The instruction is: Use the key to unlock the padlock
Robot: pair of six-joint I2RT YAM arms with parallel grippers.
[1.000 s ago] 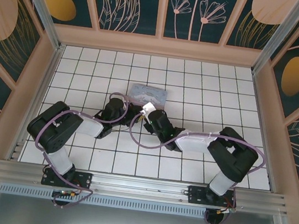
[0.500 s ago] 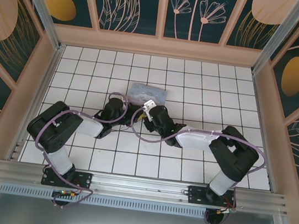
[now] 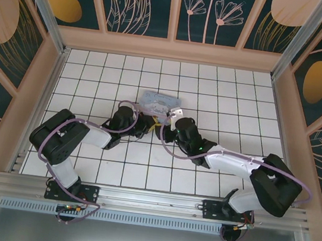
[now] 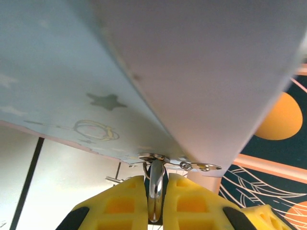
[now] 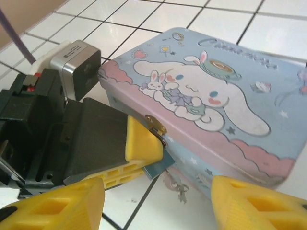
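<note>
My left claw point(image 4: 155, 181) was clamped on the padlock point(image 5: 159, 166) at the front of the box point(image 5: 211, 100); my right claw point(image 5: 156, 194) stood apart.

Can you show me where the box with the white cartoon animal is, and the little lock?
cartoon box point(image 5: 206, 103): right wrist view, on the white cartoon character printed on its lid.
padlock point(image 4: 155, 189): left wrist view, on its metal shackle, just under the box's edge.
</note>
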